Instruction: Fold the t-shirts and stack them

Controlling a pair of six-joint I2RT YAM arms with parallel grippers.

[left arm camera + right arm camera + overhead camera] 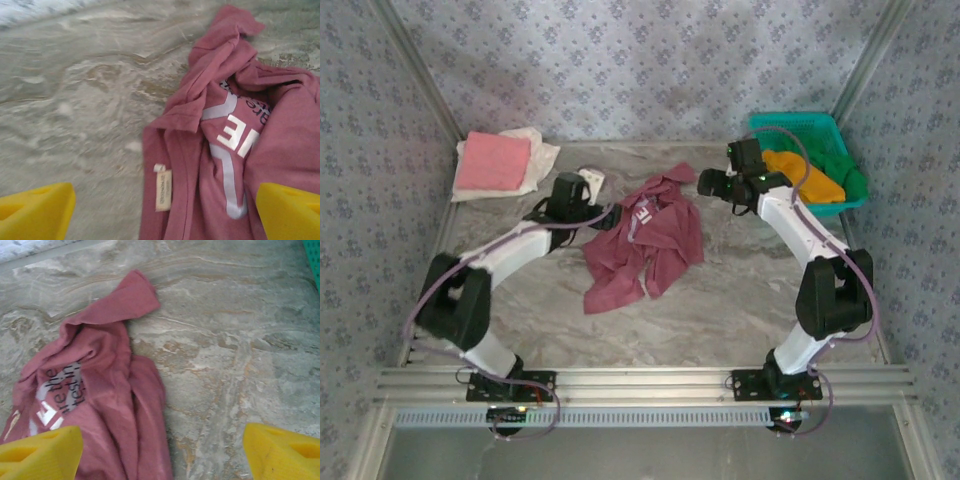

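teal basket (800, 121) right, folded tees (492, 163) left

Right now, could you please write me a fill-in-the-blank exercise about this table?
The maroon t-shirt is crumpled, not yet ____.
The pink t-shirt lies on the cream t-shirt at the far ____ corner.
The orange t-shirt and green t-shirt sit in the teal ____.
The left gripper and right gripper are ____.
Answers: folded; left; basket; open.

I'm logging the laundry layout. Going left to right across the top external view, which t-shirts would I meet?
pink t-shirt → maroon t-shirt → orange t-shirt → green t-shirt
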